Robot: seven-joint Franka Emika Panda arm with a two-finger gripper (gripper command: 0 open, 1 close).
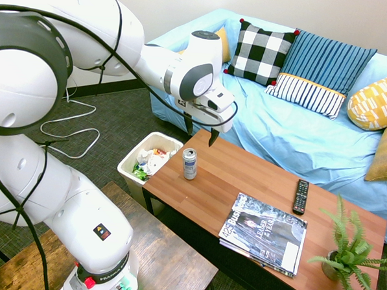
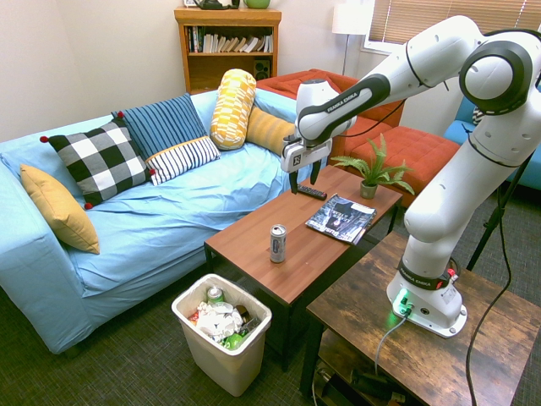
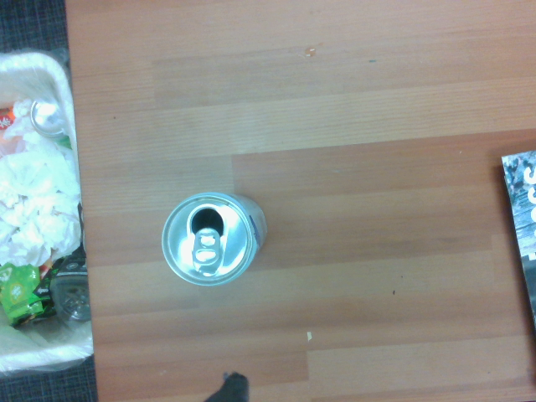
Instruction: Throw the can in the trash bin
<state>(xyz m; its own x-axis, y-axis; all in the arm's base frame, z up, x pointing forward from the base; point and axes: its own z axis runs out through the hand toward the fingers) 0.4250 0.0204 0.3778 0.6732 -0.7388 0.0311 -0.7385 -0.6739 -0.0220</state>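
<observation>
Overhead, the gripper (image 1: 201, 129) hangs open and empty above the can (image 1: 189, 163), near the table (image 1: 243, 180) edge beside the trash bin (image 1: 129, 166).

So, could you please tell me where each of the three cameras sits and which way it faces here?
First exterior view: high behind the arm's base, facing the sofa; the arm enters from the left, gripper open above the can.
Second exterior view: opposite side, beyond the trash bin, facing the bookshelf; the arm enters from the right.
Wrist view: straight down on the can's opened top; almost no robot.
All three share can, bin, table.
</observation>
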